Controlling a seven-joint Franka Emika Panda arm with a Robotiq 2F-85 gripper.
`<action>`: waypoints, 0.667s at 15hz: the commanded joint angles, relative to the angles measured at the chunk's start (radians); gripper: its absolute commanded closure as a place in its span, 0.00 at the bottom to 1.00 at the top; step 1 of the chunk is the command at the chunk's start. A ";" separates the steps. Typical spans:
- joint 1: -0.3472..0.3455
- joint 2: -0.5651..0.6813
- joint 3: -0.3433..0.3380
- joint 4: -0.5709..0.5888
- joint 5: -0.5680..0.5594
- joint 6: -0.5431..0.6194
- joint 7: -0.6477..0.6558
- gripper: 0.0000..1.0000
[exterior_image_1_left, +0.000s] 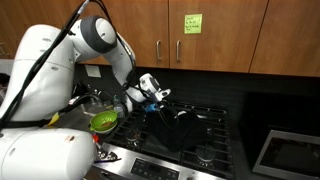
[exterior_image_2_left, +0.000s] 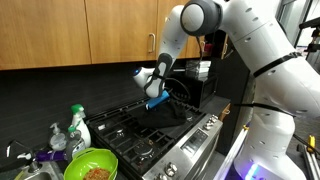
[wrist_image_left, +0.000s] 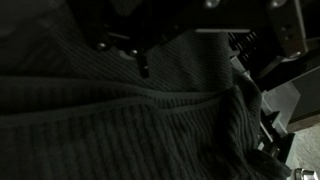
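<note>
One dark ribbed cloth lies spread on the stove, close under the end effector, toward 5 o'clock; its jaws stand wide apart, gripping nothing. One green bowl sits at 8 o'clock.

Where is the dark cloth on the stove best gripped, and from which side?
Probably at the raised fold of the dark cloth, from straight above, jaws across the ridge. Elsewhere it lies flat on the stove, giving the open gripper nothing to pinch.
</note>
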 joint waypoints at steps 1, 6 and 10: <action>-0.053 -0.031 0.036 -0.024 -0.051 -0.021 0.044 0.00; -0.106 -0.025 0.054 -0.027 -0.087 -0.004 0.073 0.00; -0.148 -0.019 0.057 -0.025 -0.114 0.007 0.097 0.00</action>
